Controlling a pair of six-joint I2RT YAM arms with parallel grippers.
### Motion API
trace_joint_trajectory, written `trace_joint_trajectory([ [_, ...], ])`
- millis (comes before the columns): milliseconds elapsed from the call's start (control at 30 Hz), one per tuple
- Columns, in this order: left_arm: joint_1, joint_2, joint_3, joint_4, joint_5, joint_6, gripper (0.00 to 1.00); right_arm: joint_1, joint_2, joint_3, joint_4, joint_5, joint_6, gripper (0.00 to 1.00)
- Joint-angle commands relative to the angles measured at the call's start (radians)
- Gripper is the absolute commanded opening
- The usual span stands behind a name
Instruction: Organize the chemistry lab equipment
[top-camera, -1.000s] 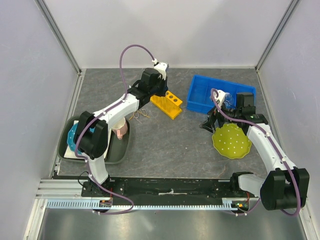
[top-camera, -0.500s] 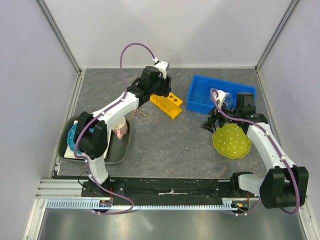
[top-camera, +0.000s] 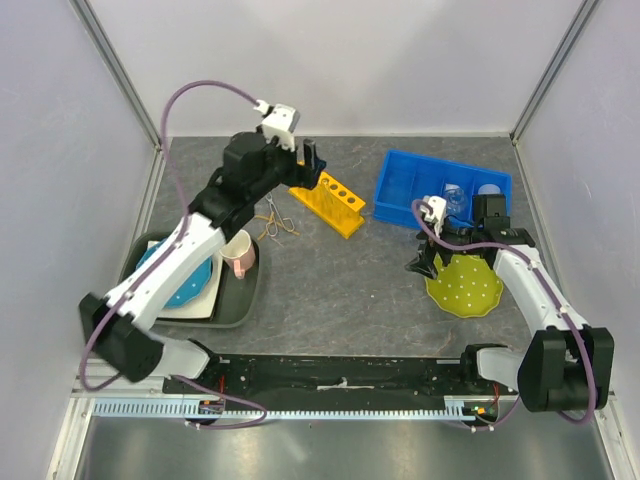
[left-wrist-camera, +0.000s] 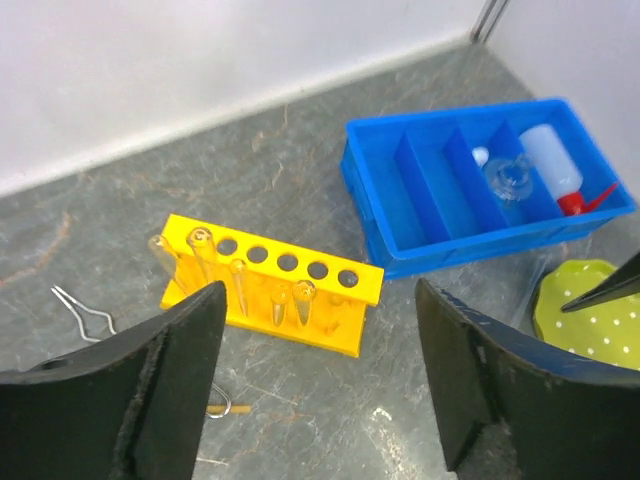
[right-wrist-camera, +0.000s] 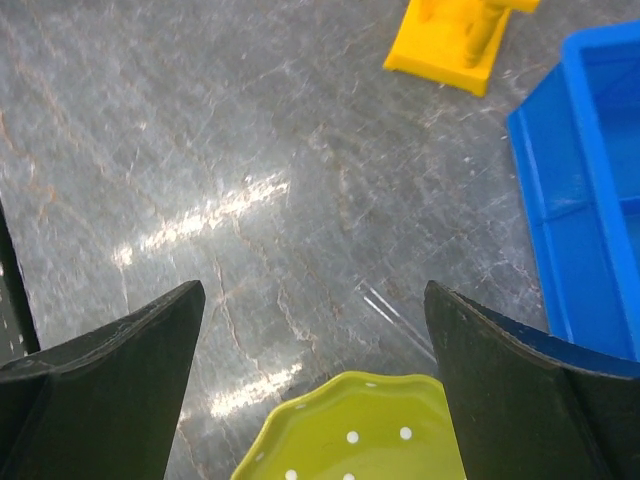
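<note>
The yellow holed rack (top-camera: 328, 202) (left-wrist-camera: 270, 285) stands mid-table with clear tubes (left-wrist-camera: 240, 285) in its holes. My left gripper (top-camera: 305, 160) (left-wrist-camera: 320, 290) hovers open and empty just above and left of it. Metal tongs (top-camera: 272, 215) (left-wrist-camera: 85, 312) and a tan rubber loop (top-camera: 285, 228) lie left of the rack. The blue bin (top-camera: 440, 188) (left-wrist-camera: 480, 190) holds the white squeeze bottle (left-wrist-camera: 555, 170) and the tiny glass flask (left-wrist-camera: 508, 180). My right gripper (top-camera: 422, 262) (right-wrist-camera: 313, 292) is open over the green plate's left edge. Thin clear rods (right-wrist-camera: 395, 312) lie between plate and bin.
The green dotted plate (top-camera: 463, 282) (right-wrist-camera: 350, 430) rests at the right. A grey tray (top-camera: 235, 305) at the left carries a blue dotted plate (top-camera: 185, 280) and a cream mug with pink handle (top-camera: 240, 255). White walls close in the table on three sides.
My left gripper has opened and drawn back up and to the left, away from the rack. My right gripper has shifted slightly toward the green plate's near-left edge.
</note>
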Motion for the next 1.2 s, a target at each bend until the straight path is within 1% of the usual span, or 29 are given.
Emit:
trace_joint_trajectory([
  [0,0.017,-0.235,-0.203,0.035,-0.005,0.054,0.86,0.001,0.061,0.092,-0.27,-0.018,-0.37,0.98],
  [33,0.018,-0.281,-0.252,0.052,-0.005,0.054,0.9,0.001,0.087,0.105,-0.308,0.006,-0.493,0.98],
  [67,0.023,-0.321,-0.341,0.055,-0.007,0.057,0.96,0.001,0.101,0.117,-0.377,0.024,-0.545,0.98],
  [100,0.029,-0.356,-0.38,0.053,-0.034,0.059,0.99,0.001,0.115,0.137,-0.41,0.062,-0.62,0.98],
  [133,0.031,-0.433,-0.413,0.041,-0.042,0.059,1.0,0.001,0.144,0.143,-0.443,0.078,-0.746,0.98],
  [167,0.031,-0.462,-0.473,0.032,-0.047,0.06,1.0,0.002,0.159,0.148,-0.498,0.092,-0.811,0.98],
  [200,0.031,-0.498,-0.502,0.024,-0.051,0.06,1.0,0.007,0.175,0.161,-0.517,0.105,-0.854,0.98],
  [267,0.031,-0.574,-0.577,0.001,-0.044,0.063,1.0,0.034,0.224,0.177,-0.505,0.157,-0.885,0.98],
  [300,0.031,-0.593,-0.599,-0.008,-0.039,0.066,1.0,0.048,0.242,0.192,-0.493,0.179,-0.883,0.98],
  [333,0.031,-0.61,-0.619,-0.016,-0.039,0.071,1.0,0.062,0.276,0.198,-0.446,0.243,-0.873,0.98],
  [367,0.031,-0.636,-0.647,-0.036,-0.04,0.082,1.0,0.097,0.287,0.2,-0.41,0.274,-0.82,0.98],
  [433,0.031,-0.65,-0.656,-0.063,-0.05,0.097,1.0,0.135,0.31,0.195,-0.34,0.346,-0.767,0.98],
  [467,0.031,-0.66,-0.661,-0.091,-0.057,0.103,1.0,0.178,0.316,0.194,-0.279,0.419,-0.749,0.96],
  [533,0.031,-0.673,-0.671,-0.1,-0.076,0.106,1.0,0.218,0.337,0.188,-0.217,0.483,-0.674,0.94],
  [567,0.031,-0.676,-0.678,-0.103,-0.076,0.106,1.0,0.252,0.347,0.189,-0.174,0.537,-0.651,0.91],
  [633,0.031,-0.685,-0.684,-0.097,-0.062,0.106,1.0,0.275,0.385,0.198,-0.145,0.579,-0.611,0.88],
  [667,0.031,-0.682,-0.687,-0.093,-0.056,0.109,1.0,0.293,0.402,0.203,-0.139,0.596,-0.609,0.84],
  [733,0.031,-0.667,-0.687,-0.094,-0.037,0.112,0.99,0.309,0.446,0.217,-0.132,0.653,-0.603,0.79],
  [767,0.031,-0.661,-0.684,-0.096,-0.033,0.112,0.99,0.321,0.46,0.22,-0.132,0.67,-0.603,0.75],
  [800,0.031,-0.658,-0.681,-0.1,-0.027,0.112,0.99,0.326,0.484,0.227,-0.132,0.705,-0.606,0.73],
  [900,0.031,-0.654,-0.675,-0.108,-0.039,0.115,0.98,0.335,0.517,0.232,-0.138,0.745,-0.617,0.66],
  [1100,0.031,-0.693,-0.684,-0.102,-0.065,0.12,0.98,0.343,0.566,0.25,-0.151,0.751,-0.633,0.56],
  [1133,0.031,-0.696,-0.684,-0.102,-0.065,0.118,0.98,0.344,0.574,0.255,-0.163,0.745,-0.636,0.52],
  [1167,0.031,-0.697,-0.684,-0.099,-0.066,0.118,0.98,0.346,0.581,0.267,-0.171,0.742,-0.64,0.5],
])
